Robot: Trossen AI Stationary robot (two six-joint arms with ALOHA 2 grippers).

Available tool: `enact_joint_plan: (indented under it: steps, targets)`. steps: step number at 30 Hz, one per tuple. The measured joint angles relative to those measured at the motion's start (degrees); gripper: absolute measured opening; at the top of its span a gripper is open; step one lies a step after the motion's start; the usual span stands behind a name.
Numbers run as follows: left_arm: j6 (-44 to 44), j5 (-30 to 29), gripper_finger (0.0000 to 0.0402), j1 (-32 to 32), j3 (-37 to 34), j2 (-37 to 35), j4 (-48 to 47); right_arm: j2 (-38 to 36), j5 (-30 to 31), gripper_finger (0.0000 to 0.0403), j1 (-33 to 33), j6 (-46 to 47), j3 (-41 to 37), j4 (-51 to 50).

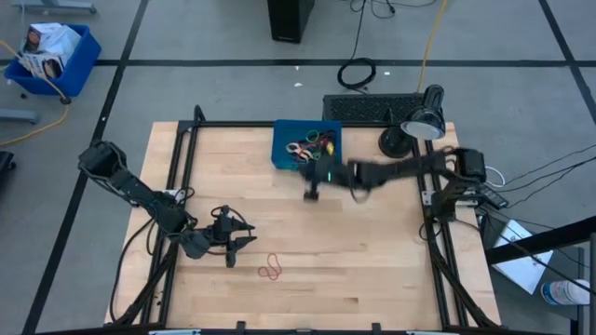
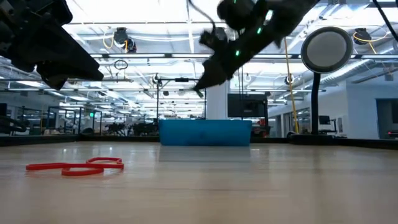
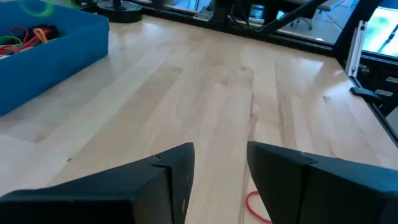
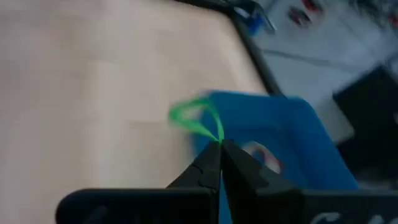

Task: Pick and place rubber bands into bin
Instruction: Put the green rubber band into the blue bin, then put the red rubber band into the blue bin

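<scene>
The blue bin point(image 1: 306, 146) stands at the table's far middle and holds several coloured rubber bands point(image 1: 312, 147). My right gripper point(image 1: 312, 193) hovers just in front of the bin's near wall, shut on a green rubber band point(image 4: 194, 116). In the low view it point(image 2: 202, 84) hangs well above the table, in front of the bin point(image 2: 205, 132). A red rubber band point(image 1: 272, 271) lies flat on the wood at the near middle. My left gripper point(image 1: 240, 238) is open and empty, just left of that red band point(image 3: 254, 205). My right gripper pinches the green band between its two fingertips at one end of the loop point(image 4: 217, 139). The rest of the loop sticks out past the fingertips, clear of the table and the bin.
A round lamp on a black stand point(image 1: 421, 123) and a dark keyboard point(image 1: 368, 109) sit at the far right, beside the bin. A black frame point(image 1: 177, 177) runs along the table's edges. Bare wood point(image 1: 372, 251) lies between the two arms.
</scene>
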Motion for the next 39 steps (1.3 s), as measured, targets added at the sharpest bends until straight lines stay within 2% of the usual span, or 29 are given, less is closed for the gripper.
enact_joint_plan:
  steps: [4, 7, 12, 17, 21, 26, 30, 33, 35, 39]
  targets:
    - [0.20, 0.00, 0.0154, -0.29, 0.00, -0.01, 0.00, 1.94, -6.97, 0.0006, -10.21, 3.46, 0.00, 0.61]
    - [0.22, 0.00, 0.0154, -0.29, 0.00, -0.01, -0.15, 3.72, -11.54, 0.0024, -15.73, 5.36, -0.02, 0.56]
    - [0.61, 0.00, 0.0154, -0.29, 0.00, -0.01, -0.42, 4.91, -15.17, 0.0103, -20.64, 9.61, -0.02, 1.08]
    - [1.35, 0.00, 0.0154, -0.30, 0.00, -0.01, -0.39, 2.31, -15.21, 0.0181, -21.06, 15.16, 0.00, 1.63]
    - [2.86, -0.03, 0.0154, -0.76, 0.00, -0.01, 0.08, -0.11, -18.13, 0.0207, -14.95, 14.89, -2.80, 7.28]
    - [8.23, -0.06, 0.0154, -3.17, 0.19, 1.10, 3.81, -2.64, -20.83, 0.0206, -2.41, 15.10, -13.35, 22.39]
    - [12.07, 0.49, 0.0154, -4.30, 3.58, 5.96, 4.74, -3.81, -21.19, 0.0198, 7.74, 16.54, -22.36, 30.70]
    - [18.49, 2.60, 0.0154, -4.23, 8.33, 11.91, 4.62, -4.07, -21.03, 0.0193, 14.60, 19.46, -28.25, 36.65]
    - [22.09, 4.51, 0.0154, -4.18, 11.86, 15.96, 4.42, -4.12, -19.42, 0.0190, 18.64, 21.51, -31.44, 40.58]
    - [25.60, 9.16, 0.0154, -4.05, 17.56, 23.01, 1.87, -4.13, -11.54, 0.0184, 25.34, 25.78, -36.11, 44.58]
